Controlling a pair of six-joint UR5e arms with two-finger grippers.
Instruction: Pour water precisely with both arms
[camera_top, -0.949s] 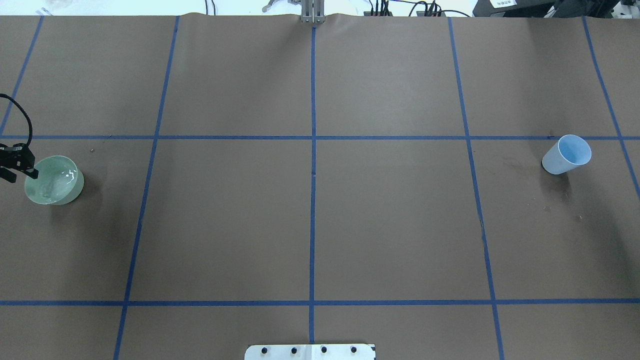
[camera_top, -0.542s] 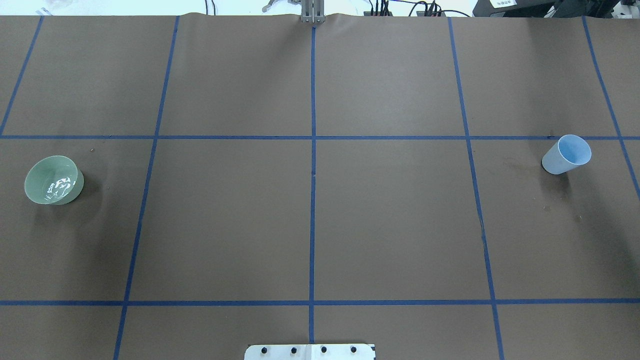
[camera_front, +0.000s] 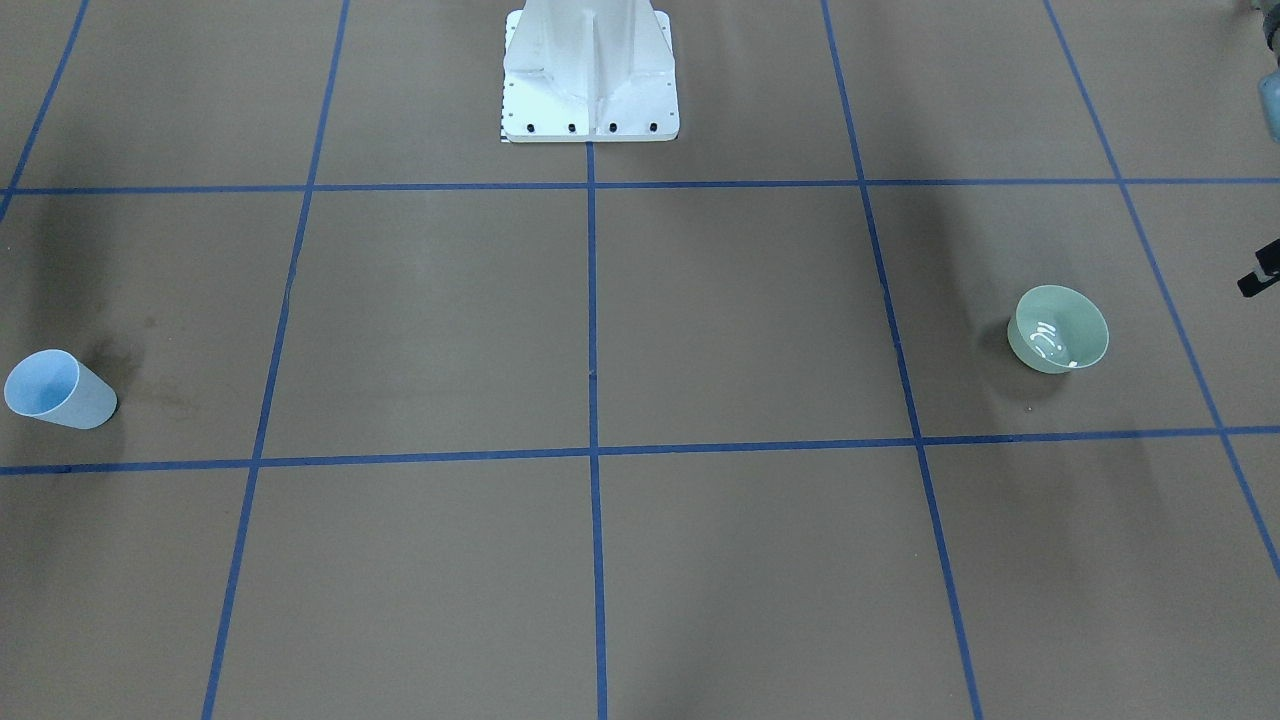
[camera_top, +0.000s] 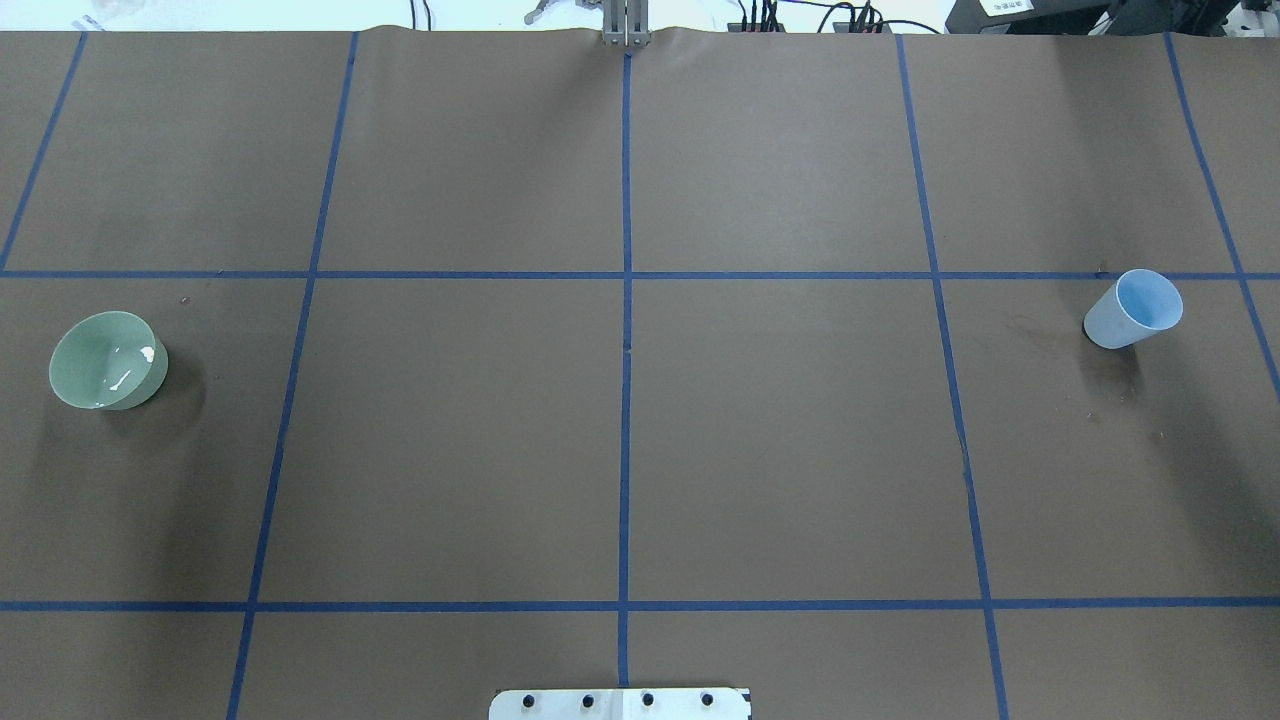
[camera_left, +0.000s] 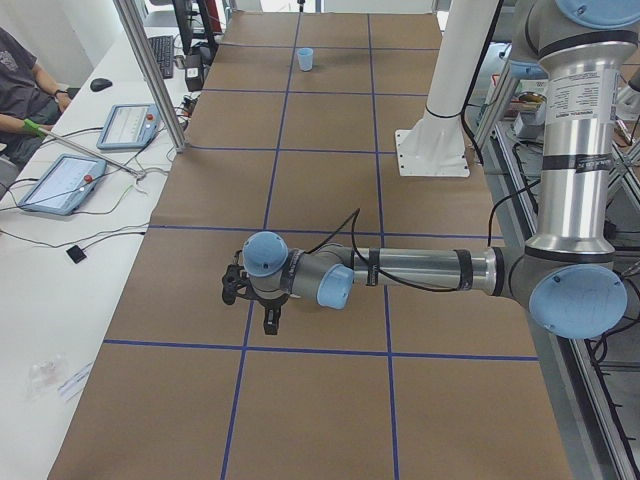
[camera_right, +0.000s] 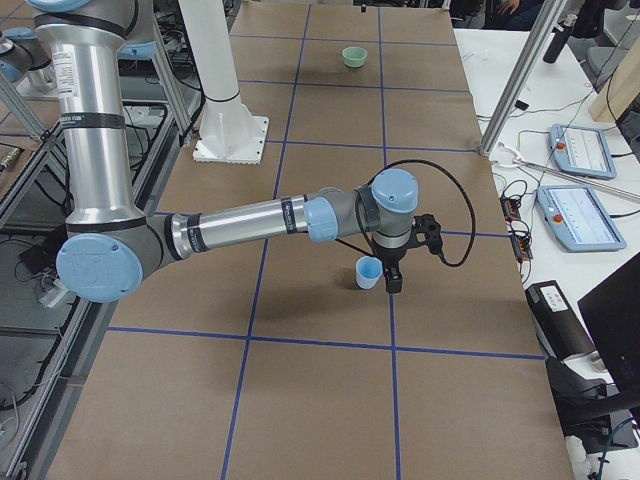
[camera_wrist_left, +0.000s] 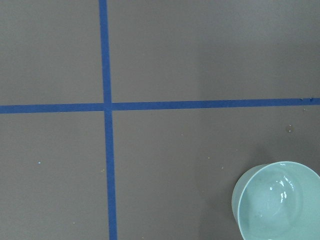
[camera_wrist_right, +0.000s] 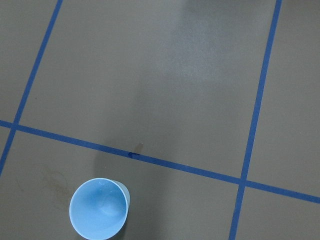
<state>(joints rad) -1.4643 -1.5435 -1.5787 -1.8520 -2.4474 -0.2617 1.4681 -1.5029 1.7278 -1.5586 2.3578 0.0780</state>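
A pale green bowl (camera_top: 108, 360) stands at the table's left end, also seen in the front view (camera_front: 1062, 328) and left wrist view (camera_wrist_left: 277, 202). The water (camera_top: 125, 375) shows as whitish glints inside it. A light blue cup (camera_top: 1135, 308) stands upright at the right end, seen from above in the right wrist view (camera_wrist_right: 99, 209). The left arm (camera_left: 420, 270) reaches well above the table. Its gripper (camera_left: 250, 303) hides the bowl there, and its jaws are open. The right arm (camera_right: 240, 222) has its gripper (camera_right: 392, 283) beside the cup (camera_right: 369, 272); its jaws are open.
A white pedestal (camera_front: 590, 80) is bolted at the robot's side of the table. Blue tape lines divide the brown cover. A dark damp stain (camera_top: 1110, 375) lies by the cup. Tablets (camera_left: 62, 182) and a seated person (camera_left: 20, 80) are at side desks.
The left gripper, which was at the bowl's left rim in the overhead view, has drawn off to the left and out of that view. The glints in the bowl have shifted and shrunk.
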